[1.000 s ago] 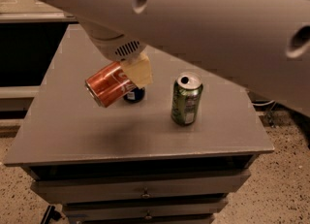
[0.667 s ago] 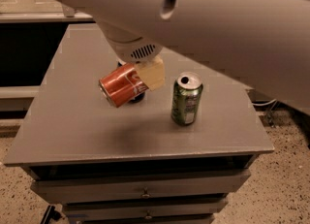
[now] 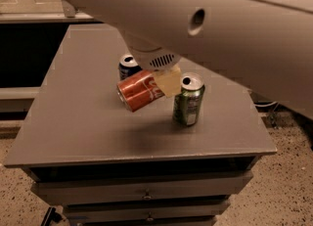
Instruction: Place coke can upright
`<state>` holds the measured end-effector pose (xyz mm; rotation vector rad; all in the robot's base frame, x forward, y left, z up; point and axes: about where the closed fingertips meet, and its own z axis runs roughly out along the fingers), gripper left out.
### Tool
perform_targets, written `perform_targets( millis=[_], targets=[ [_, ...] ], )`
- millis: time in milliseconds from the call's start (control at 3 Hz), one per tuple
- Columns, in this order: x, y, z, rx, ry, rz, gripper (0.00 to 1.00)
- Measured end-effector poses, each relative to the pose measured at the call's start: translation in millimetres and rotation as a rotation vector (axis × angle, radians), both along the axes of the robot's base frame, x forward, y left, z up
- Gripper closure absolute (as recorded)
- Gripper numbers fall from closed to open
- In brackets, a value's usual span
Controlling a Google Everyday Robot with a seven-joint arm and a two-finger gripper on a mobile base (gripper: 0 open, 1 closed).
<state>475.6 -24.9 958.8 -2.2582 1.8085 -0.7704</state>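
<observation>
The coke can [image 3: 139,90] is red-orange with white script and hangs tilted on its side above the middle of the grey table [image 3: 83,117]. My gripper [image 3: 164,80] is part open, holding the coke can, with one pale fingertip [image 3: 169,81] across its right end. The gripper sits just left of the green can and in front of the blue can. My large pale arm fills the top of the view.
A green can [image 3: 189,100] stands upright on the table just right of the coke can. A blue can [image 3: 128,66] stands upright behind it, partly hidden. The table has drawers below, and a speckled floor surrounds it.
The gripper has carried the coke can rightward, closer to the green can. The blue can behind it has come into view.
</observation>
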Motion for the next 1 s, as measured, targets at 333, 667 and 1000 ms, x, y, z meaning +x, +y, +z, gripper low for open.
perform_targets(
  millis=[333,667,1000],
  targets=[
    [-0.1,-3.2,-1.2,0.001,0.002,-0.011,0.67],
    [-0.7,-3.8,2.5,0.000,-0.006,-0.021,0.69],
    [-2.0,2.6,9.1,-0.004,-0.016,-0.022,0.69]
  ],
)
